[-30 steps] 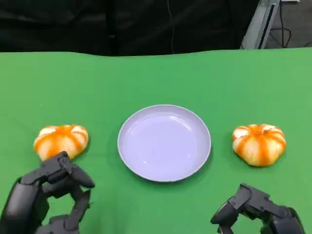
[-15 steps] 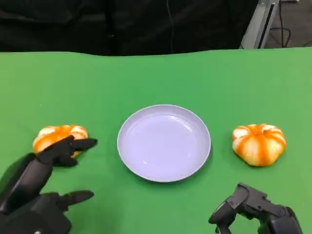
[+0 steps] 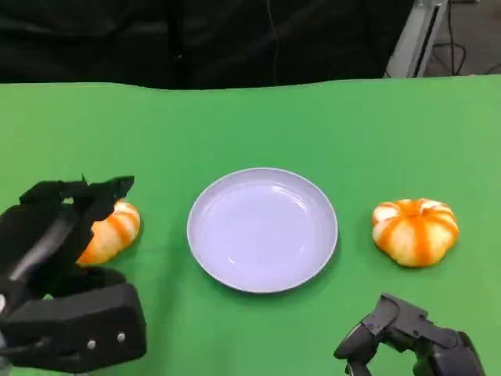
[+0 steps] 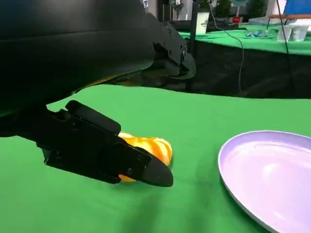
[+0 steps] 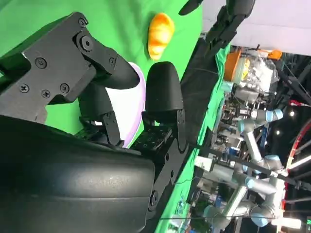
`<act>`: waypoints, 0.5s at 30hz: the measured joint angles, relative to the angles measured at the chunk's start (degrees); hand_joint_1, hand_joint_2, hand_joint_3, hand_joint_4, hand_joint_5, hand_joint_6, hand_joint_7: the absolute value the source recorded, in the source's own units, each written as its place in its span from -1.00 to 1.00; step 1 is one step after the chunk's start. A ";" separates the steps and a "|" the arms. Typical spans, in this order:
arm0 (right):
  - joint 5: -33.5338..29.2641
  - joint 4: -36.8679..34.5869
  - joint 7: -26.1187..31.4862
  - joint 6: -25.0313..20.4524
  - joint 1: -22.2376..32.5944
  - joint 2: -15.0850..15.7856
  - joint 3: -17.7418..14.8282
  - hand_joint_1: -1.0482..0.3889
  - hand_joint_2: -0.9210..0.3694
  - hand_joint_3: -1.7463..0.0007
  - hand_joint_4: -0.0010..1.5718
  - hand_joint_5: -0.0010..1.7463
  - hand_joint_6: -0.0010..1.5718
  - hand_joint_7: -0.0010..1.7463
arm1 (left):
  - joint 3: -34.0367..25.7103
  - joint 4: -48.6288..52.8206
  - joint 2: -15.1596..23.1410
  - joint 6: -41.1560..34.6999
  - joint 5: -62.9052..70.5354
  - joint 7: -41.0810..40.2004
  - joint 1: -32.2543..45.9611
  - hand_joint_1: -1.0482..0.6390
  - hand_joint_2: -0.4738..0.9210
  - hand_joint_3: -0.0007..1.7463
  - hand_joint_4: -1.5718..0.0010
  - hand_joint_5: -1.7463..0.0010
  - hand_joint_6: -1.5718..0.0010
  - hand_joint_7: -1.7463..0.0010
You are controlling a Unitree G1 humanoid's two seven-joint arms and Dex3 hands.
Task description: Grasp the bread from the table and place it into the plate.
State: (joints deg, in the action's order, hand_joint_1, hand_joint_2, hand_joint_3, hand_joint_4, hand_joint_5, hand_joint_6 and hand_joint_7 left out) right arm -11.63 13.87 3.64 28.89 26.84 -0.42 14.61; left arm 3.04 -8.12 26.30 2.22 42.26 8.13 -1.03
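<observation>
Worktop (image 3: 258,117): covered in green cloth, carrying a plate and two breads.
Plate (image 3: 262,229): pale lilac, round, at the middle of the worktop, nothing in it.
Left bread (image 3: 113,229): orange-and-white striped bun, lying on the cloth toward the left edge, beside the plate but apart from it.
Right bread (image 3: 416,231): same kind of bun, toward the right edge, untouched.
Left hand (image 3: 59,235): over the left bread, fingers (image 4: 107,155) spread wide above it; whether they touch it I cannot tell.
Right hand (image 3: 407,341): at the near edge, fingers curled in, holding nothing, well apart from the right bread.
</observation>
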 measured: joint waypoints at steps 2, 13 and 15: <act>0.00 0.00 0.00 0.00 -0.01 0.00 0.00 0.35 -0.18 -0.41 -0.12 0.85 -0.03 0.52 | 0.12 0.07 0.00 -0.16 0.04 0.00 -0.02 -0.45 1.00 -0.99 0.98 0.66 0.74 1.00; -0.01 0.28 0.00 0.00 0.90 0.00 0.02 0.33 -0.16 -0.42 -0.12 0.84 -0.04 0.51 | 7.54 10.66 -0.37 -6.98 9.40 -2.40 -9.80 -0.52 0.98 -0.99 1.00 0.84 0.84 0.99; 0.00 0.31 0.01 0.01 0.95 0.00 0.02 0.32 -0.16 -0.42 -0.12 0.84 -0.03 0.51 | 8.34 11.42 -0.45 -7.60 9.53 -2.80 -10.33 -0.51 0.99 -0.99 1.00 0.88 0.88 0.99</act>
State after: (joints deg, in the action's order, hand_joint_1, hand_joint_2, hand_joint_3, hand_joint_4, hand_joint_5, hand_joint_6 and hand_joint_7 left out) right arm -11.63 14.18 3.65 28.89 27.79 -0.42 14.64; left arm 11.38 3.30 25.85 -5.38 51.79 5.33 -11.36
